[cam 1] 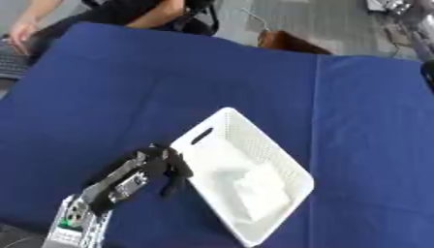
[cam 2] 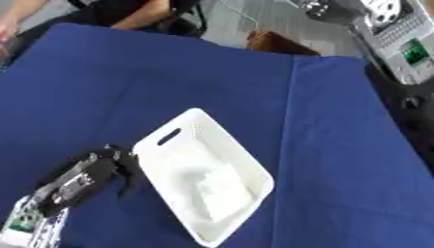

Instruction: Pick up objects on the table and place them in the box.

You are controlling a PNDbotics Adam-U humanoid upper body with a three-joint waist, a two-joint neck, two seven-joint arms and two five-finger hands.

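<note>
A: Counter cloth [cam 1: 127,87] plain dark blue. Box [cam 1: 222,121] white, fine perforated pattern on walls.
B: Contents [cam 1: 258,186] white too. Left hand [cam 1: 161,164] black, arm silver with green spot.

The box [cam 1: 222,127] is lying on the bench [cam 1: 127,87], near its front edge. A wrapped thing [cam 1: 258,186] is lying in the box. The left hand [cam 1: 165,164] is hanging just left of the box.
</note>
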